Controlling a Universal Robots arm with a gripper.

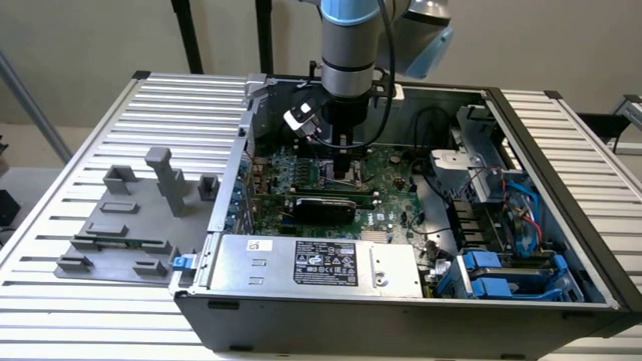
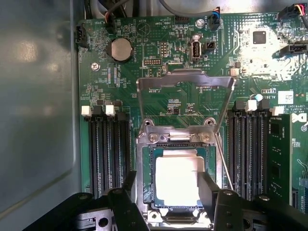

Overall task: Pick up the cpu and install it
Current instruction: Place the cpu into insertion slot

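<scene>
The cpu (image 2: 177,181), a pale silver square on a green rim, lies flat in the socket (image 2: 179,139) on the green motherboard (image 2: 159,33). The socket's metal load plate (image 2: 185,82) stands swung up behind it. My gripper (image 2: 168,192) hangs just over the socket, jaws apart, with one dark finger (image 2: 126,195) on each side of the chip. A strip of socket frame shows between the chip and the one finger; the other finger (image 2: 211,192) overlaps the chip's edge. In the exterior view the gripper (image 1: 346,171) reaches straight down into the open computer case (image 1: 561,113).
Black memory slots (image 2: 107,154) flank the socket on both sides. A silver power supply with a black label (image 1: 321,265) fills the case's front, cables and blue drive bays (image 1: 501,267) the exterior view's right. A grey fixture (image 1: 125,226) sits on the slatted table at its left.
</scene>
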